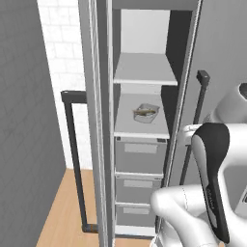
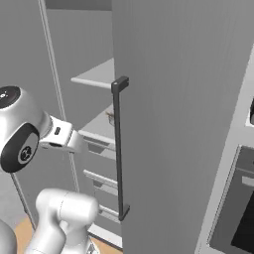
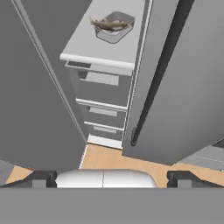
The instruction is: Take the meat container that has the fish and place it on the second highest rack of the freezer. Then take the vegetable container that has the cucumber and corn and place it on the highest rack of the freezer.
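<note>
Flat, even rendered light is seen throughout, without glare. The freezer interior (image 1: 144,38) is shaded darker toward 1 o'clock. Edges are softly pixelated.

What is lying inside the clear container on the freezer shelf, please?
A single fish lies across the open container, which sits on the second highest shelf. The container's floor beneath the fish is covered, so anything under it cannot be seen.

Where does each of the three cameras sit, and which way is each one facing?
Left base view: behind the arm's left, facing the open freezer; clear container holding a fish on the second-highest rack; white arm lower right.
Right base view: behind the arm's right, facing the grey freezer door; arm at left.
Hand view: on the hand, looking down the drawers; open gripper at bottom.
Shared: the container on its rack.
</note>
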